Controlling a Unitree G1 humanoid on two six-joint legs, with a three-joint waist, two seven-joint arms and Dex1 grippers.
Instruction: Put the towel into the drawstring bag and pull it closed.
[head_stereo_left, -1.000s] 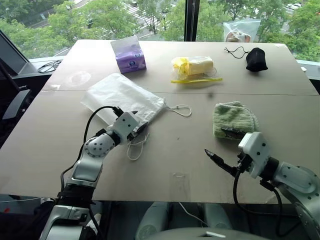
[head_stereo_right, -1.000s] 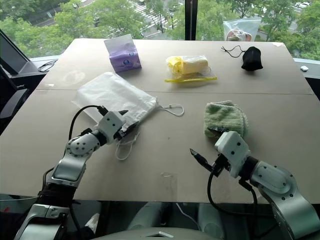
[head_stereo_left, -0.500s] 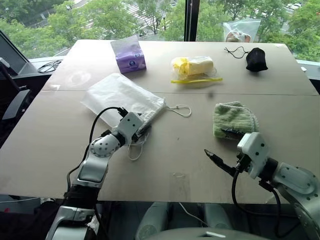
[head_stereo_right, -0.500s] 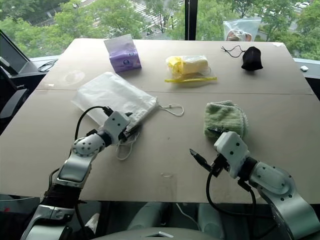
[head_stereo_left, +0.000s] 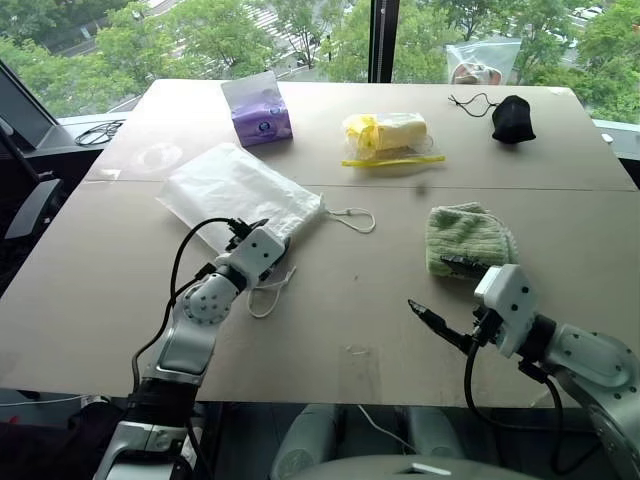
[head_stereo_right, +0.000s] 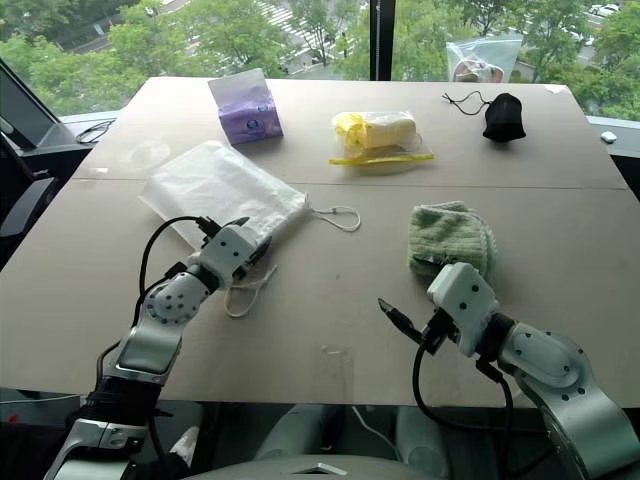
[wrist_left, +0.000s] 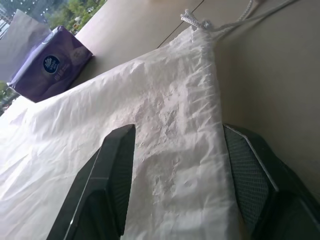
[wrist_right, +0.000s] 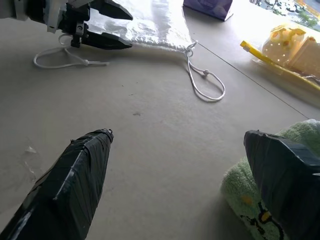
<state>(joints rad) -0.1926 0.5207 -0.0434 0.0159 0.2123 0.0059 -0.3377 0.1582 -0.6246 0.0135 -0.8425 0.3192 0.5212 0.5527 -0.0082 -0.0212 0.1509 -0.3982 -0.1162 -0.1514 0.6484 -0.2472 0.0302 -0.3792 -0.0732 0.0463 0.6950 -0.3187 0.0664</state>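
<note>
The white, crinkled drawstring bag (head_stereo_left: 240, 190) lies flat on the bench (head_stereo_left: 400, 290), its mouth between the left gripper's (wrist_left: 175, 165) parted fingers. The folded green towel (head_stereo_left: 466, 237) sits beside the right gripper's (head_stereo_left: 447, 300) wide-open fingers.

I see the white drawstring bag (head_stereo_left: 240, 190) lying flat, cords loose; the folded green towel (head_stereo_left: 466, 238) sits well apart.
</note>
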